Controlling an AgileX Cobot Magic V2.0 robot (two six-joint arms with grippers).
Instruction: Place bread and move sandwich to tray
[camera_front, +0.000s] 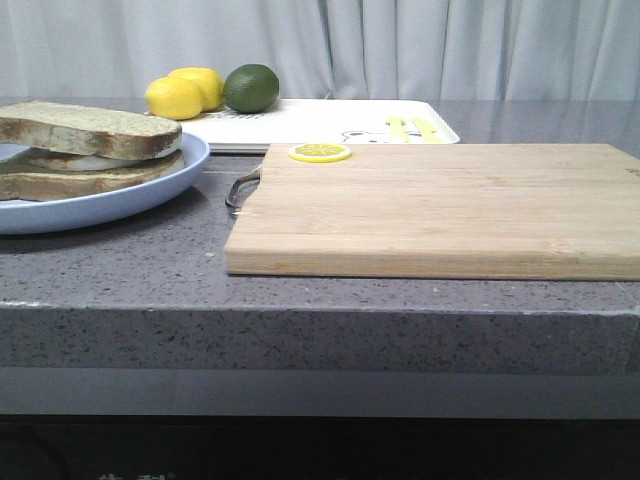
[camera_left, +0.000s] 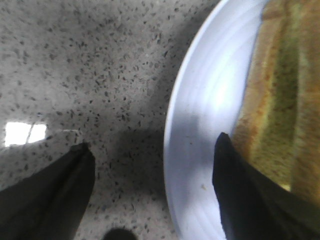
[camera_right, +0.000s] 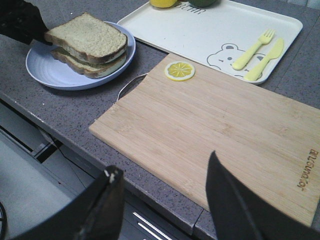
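Looking forward over the worktop (camera_front: 120, 270): the sandwich (camera_front: 85, 150) is sitting stacked on the light-blue plate (camera_front: 150, 195), egg white peeking between the slices; neither claw is showing here.
Front view, destination: the tray (camera_front: 330, 125) is lying behind the cutting board (camera_front: 440, 205), carrying lemons (camera_front: 185, 92) and a lime (camera_front: 251, 87); a lemon slice (camera_front: 320, 152) is resting on the board's far edge.
Left wrist view, claw: the left claw (camera_left: 152, 180) is hanging wide open with nothing held, one finger over bare worktop, the other over the plate beside the sandwich edge.
Left wrist view, handling: the bread is looking soft and light, likely crushing under a hard pinch, and the egg layer could be sliding; gripping across both crusts together seems safest.
Right wrist view, claw: the right claw (camera_right: 162, 200) is partly open and empty, hovering over the board's near corner.
Right wrist view, places: the sandwich is lying well apart from this claw, across the board; the tray with its yellow fork (camera_right: 253, 48) is lying beyond the board.
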